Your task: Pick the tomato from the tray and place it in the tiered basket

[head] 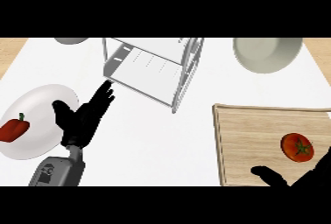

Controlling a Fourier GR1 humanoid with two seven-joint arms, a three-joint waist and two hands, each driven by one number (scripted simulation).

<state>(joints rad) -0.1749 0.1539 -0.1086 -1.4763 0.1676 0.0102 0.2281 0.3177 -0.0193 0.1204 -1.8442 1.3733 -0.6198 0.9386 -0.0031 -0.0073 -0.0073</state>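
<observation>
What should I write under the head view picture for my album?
Right hand open beside the tomato on the wooden tray; tiered basket waits.

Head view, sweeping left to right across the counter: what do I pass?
Red pepper on its plate → left hand → tiered basket → wooden tray → tomato.

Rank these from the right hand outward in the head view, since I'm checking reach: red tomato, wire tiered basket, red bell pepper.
From the right hand:
1. Red tomato, on the wooden tray, just above the hand.
2. Wire tiered basket, top centre.
3. Red bell pepper, on the white plate, far left.
</observation>
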